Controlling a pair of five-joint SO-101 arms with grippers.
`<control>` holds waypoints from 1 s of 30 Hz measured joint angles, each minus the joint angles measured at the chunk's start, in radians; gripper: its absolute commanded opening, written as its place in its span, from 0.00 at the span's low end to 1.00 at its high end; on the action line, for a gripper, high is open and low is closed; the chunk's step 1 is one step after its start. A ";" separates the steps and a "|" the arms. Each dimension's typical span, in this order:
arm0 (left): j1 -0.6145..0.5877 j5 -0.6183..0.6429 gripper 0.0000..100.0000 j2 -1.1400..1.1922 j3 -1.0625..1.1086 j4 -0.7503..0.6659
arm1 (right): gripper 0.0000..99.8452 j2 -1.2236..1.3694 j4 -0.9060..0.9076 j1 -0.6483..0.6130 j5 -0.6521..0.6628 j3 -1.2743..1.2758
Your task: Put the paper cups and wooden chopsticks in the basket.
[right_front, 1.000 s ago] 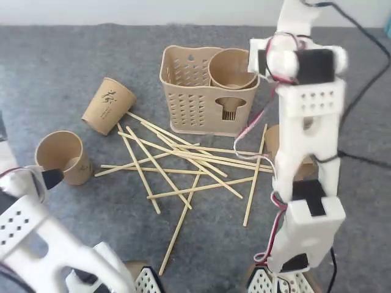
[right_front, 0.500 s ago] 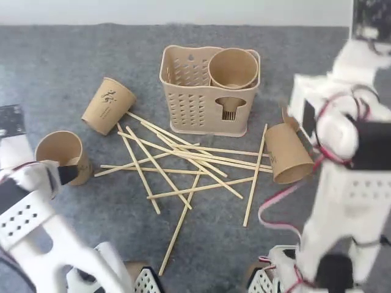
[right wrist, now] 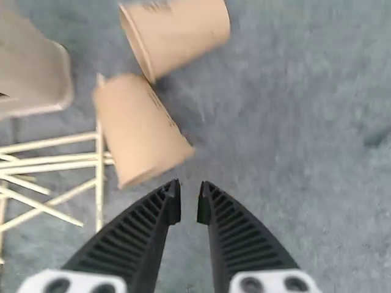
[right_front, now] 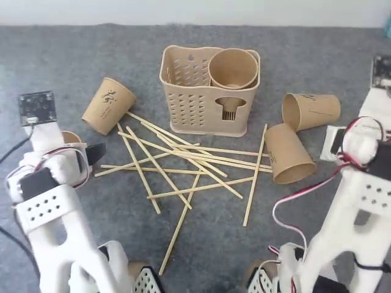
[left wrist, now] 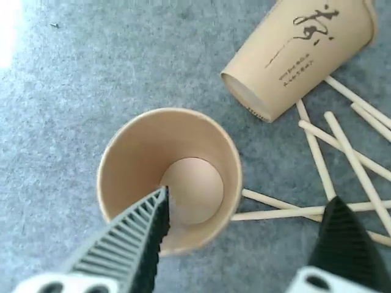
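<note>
Left claw (left wrist: 250, 198) is spread wide open over the upright tan paper cup (left wrist: 170, 177) at the near left of the grey carpeted worktop (right_front: 55, 61). One finger is above the cup's mouth and the other is outside the rim.

Right claw (right wrist: 188, 186) is pretty much closed, just a slit, holding nothing. It's near the right side, by the tipped-over cup (right_front: 287, 152) and the far tipped-over cup (right_front: 310, 110).

The beige perforated plastic basket (right_front: 195, 104) sits mid-far with one nested cup (right_front: 233, 68) in it. The printed cup (right_front: 109, 105) lies on its side to the basket's left. The wooden chopsticks (right_front: 183, 154) are scattered on the worktop just in front of it.
</note>
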 measured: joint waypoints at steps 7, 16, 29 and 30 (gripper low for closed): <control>0.025 0.006 0.37 0.000 0.003 -0.006 | 0.02 -0.023 -0.164 0.064 0.037 0.356; 0.023 0.009 0.37 0.000 0.003 -0.015 | 0.02 -0.322 -0.341 0.110 0.058 0.769; 0.023 0.009 0.36 0.405 -0.104 -0.077 | 0.02 -0.336 -0.519 0.201 0.103 0.973; 0.026 0.009 0.35 0.419 -0.110 -0.078 | 0.02 -0.334 -0.546 0.209 0.103 1.002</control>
